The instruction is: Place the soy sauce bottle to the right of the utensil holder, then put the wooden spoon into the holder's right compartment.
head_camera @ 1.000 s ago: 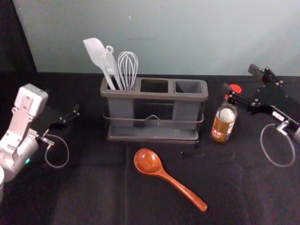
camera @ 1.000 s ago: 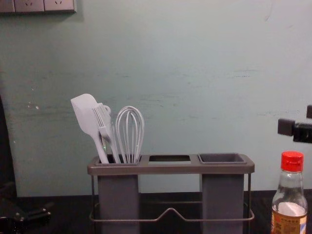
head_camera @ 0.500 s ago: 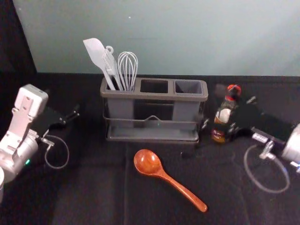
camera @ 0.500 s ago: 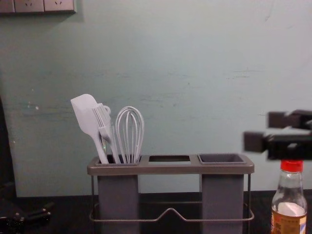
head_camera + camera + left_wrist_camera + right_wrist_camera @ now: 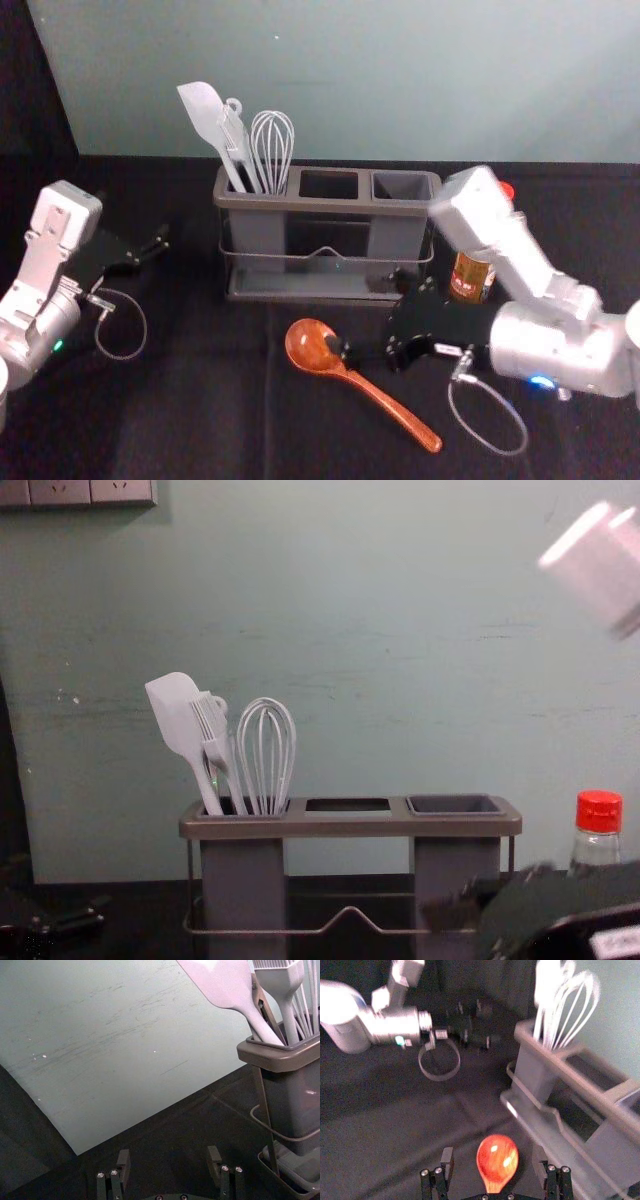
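Note:
My right gripper [image 5: 370, 315] is open over the table in front of the utensil holder [image 5: 330, 205], near the bowl of the wooden spoon [image 5: 312, 345]. In the right wrist view the spoon's bowl [image 5: 497, 1157] shows between the spread fingertips of the right gripper [image 5: 493, 1155], not clasped. The spoon lies with its handle slanting toward the front right. The soy sauce bottle [image 5: 472, 277] stands upright to the right of the holder, partly behind my right arm; its red cap [image 5: 599, 810] shows in the chest view. My left gripper [image 5: 162, 240] stays parked at the left; the left gripper [image 5: 168, 1155] is open and empty.
A white spatula [image 5: 205, 112], a brush and a whisk [image 5: 272, 145] stand in the holder's left compartment. The right compartment [image 5: 403, 185] holds nothing visible. A wall rises behind the black-covered table.
My right gripper has swung from above and beside the bottle leftward and toward the front, down near the spoon. Bottle, spoon, holder and left arm have kept their places.

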Available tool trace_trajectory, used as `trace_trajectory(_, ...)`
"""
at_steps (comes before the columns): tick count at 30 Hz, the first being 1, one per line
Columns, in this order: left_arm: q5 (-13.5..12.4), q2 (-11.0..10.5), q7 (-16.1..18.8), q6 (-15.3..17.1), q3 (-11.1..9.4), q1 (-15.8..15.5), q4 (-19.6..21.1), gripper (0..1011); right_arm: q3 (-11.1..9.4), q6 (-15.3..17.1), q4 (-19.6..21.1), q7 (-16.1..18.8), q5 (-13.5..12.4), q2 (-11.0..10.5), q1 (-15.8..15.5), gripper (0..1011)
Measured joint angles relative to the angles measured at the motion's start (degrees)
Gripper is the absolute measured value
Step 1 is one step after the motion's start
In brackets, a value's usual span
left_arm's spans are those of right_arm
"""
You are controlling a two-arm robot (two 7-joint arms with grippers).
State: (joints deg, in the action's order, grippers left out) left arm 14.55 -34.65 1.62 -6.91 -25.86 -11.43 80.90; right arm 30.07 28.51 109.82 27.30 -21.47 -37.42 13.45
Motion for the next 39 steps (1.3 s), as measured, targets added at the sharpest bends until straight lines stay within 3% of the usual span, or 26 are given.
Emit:
trace_trajectory(1, 0.0, 0.0, 0.0, 0.0, 0.0, 0.0, 0.0, 1005, 1.8, 3.0, -0.5, -0.1, 0.9, 0.7, 1.7, 1003)
trace_trajectory(5, 0.0, 0.0, 0.0, 0.0, 0.0, 0.0, 0.0, 1005, 5.1, 9.6, -2.5, 0.1, 2.6, 2.7, 5.4, 1003)
trace_trajectory(12, 0.0, 0.0, 0.0, 0.0, 0.0, 0.0, 0.0, 1005, 8.9, 16.5, -7.0, 1.2, 5.0, 6.5, 10.2, 1003)
trace_trajectory(24, 0.0, 0.0, 0.0, 0.0, 0.0, 0.0, 0.0, 1005, 11.0, 20.4, -12.0, 0.8, 8.1, 10.9, 12.5, 1003)
trace_trajectory(25, 0.0, 0.0, 0.0, 0.0, 0.0, 0.0, 0.0, 1005, 11.3, 21.7, -17.9, 0.9, 9.9, 15.2, 14.1, 1003)
trace_trajectory(36, 0.0, 0.0, 0.0, 0.0, 0.0, 0.0, 0.0, 1005, 11.3, 21.6, -17.8, 0.9, 9.9, 15.1, 14.0, 1003)
trace_trajectory(39, 0.0, 0.0, 0.0, 0.0, 0.0, 0.0, 0.0, 1005, 10.2, 20.0, -16.8, 1.0, 10.2, 14.6, 12.9, 1003)
